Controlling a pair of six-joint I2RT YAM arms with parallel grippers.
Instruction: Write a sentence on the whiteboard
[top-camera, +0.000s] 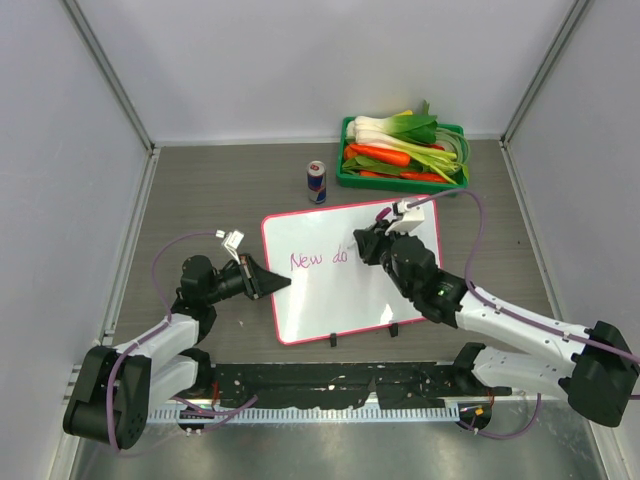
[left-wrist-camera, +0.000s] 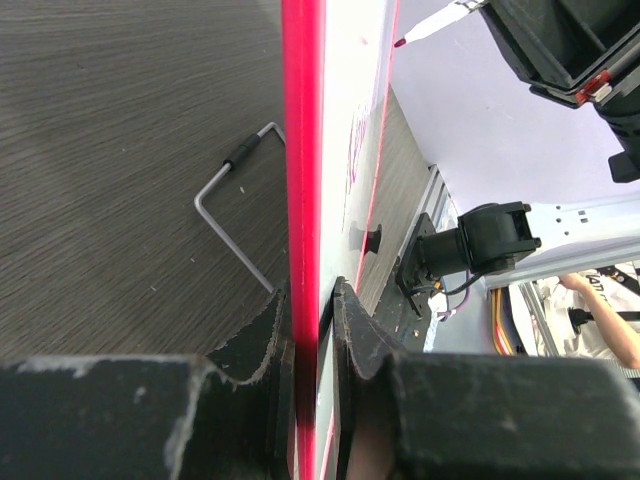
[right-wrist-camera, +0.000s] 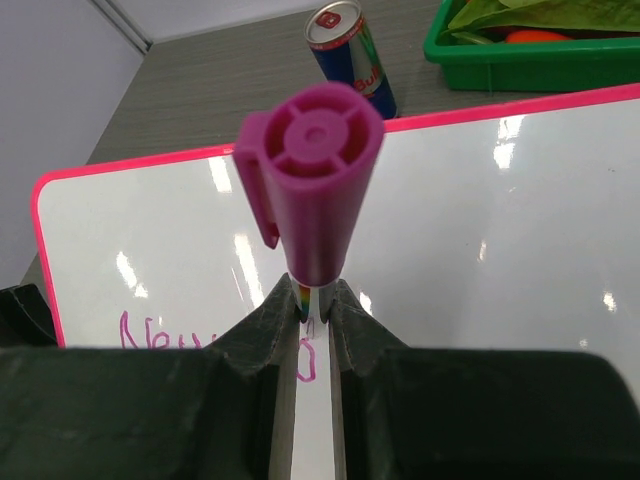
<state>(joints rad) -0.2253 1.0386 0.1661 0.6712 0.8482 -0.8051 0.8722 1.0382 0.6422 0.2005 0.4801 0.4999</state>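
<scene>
On the left, my left gripper (top-camera: 270, 282) is clenched on the pink left edge of the whiteboard (top-camera: 340, 300), which sits mid-table between the arms. The sentence (top-camera: 318, 259) reads "New do", and its end is just left of my right gripper (top-camera: 372, 243). That claw is clamped tight on a magenta marker (right-wrist-camera: 310, 170) over the board; I cannot tell whether the tip touches. Behind the board stands a drink can (top-camera: 317, 182). To its right, a green tray (top-camera: 395, 184) holds leeks and carrots (top-camera: 400, 150).
</scene>
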